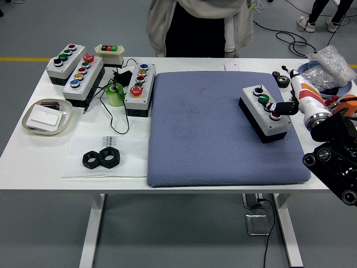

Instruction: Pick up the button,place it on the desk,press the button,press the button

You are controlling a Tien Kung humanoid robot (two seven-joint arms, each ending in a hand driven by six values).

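A grey button box [262,120] with a black base lies on the blue mat [201,139], at its right side. It carries a black-and-white knob [258,89], a green button [263,99] and a red button [275,116]. My right hand [279,107] reaches in from the right and hovers open at the box's right side, one black finger stretched out over the box between the green and red buttons. It holds nothing. My left arm is out of view.
Three more button boxes [83,78] [67,60] [139,86] and a small switch box [109,51] stand at the back left, with a green tape roll [116,96]. A tray [33,125], black nuts [102,159], a plastic bag [330,64]. A person [201,25] stands at the far side.
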